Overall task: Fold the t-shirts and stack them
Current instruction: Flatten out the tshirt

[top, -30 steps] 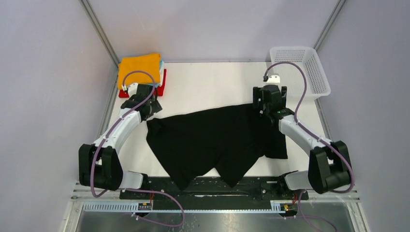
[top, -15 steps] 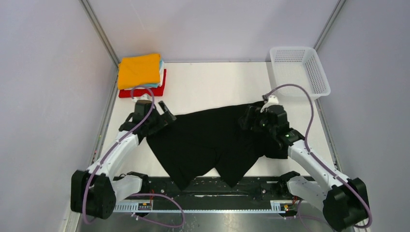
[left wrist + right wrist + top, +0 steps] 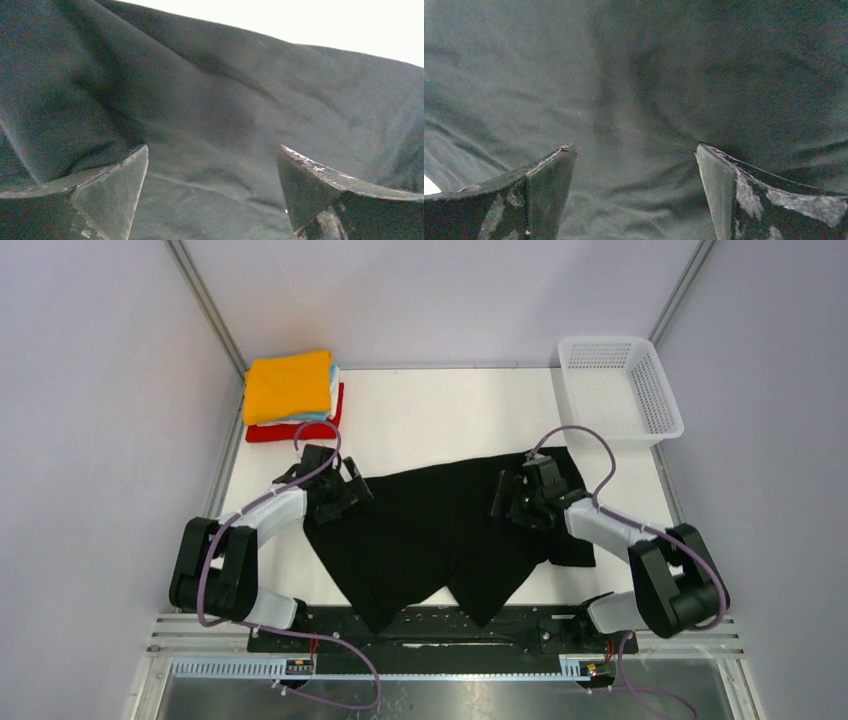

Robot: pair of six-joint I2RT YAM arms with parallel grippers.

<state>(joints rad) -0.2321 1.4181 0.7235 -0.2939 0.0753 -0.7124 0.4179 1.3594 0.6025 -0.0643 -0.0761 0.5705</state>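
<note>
Nearest, at the lower centre of the top view, black t-shirt [image 3: 440, 535] spread on the white table [image 3: 430, 420], two points of cloth hanging over the near edge by the arm bases. Just beyond, left claw [image 3: 350, 492] low over the shirt's upper left corner, right claw [image 3: 503, 502] low over its upper right part. Compared with half a second ago, both moved nearer and inward onto the cloth, both arms folded lower, the shirt's outline hardly altered and its upper right corner now uncovered. In the left wrist view, left claw [image 3: 212, 165] spread wide, nothing gripped, wrinkled black t-shirt [image 3: 225, 100] filling the gap, a fold bulging against the left of its fingers [image 3: 107, 195], a strip of bright table along the top edge. In the right wrist view, right claw [image 3: 634, 165] likewise spread wide and released, black t-shirt [image 3: 639, 75] filling nearly the whole frame. Cannot tell whether the tips of either press into the cloth. Farther back, at the upper left of the table, folded stack with orange t-shirt [image 3: 288, 385] on top and red t-shirt [image 3: 262, 432] at the bottom, thin pale layers between. At the upper right, white mesh basket [image 3: 662, 390], only its own mesh floor showing inside, almost touching the black t-shirt.
</note>
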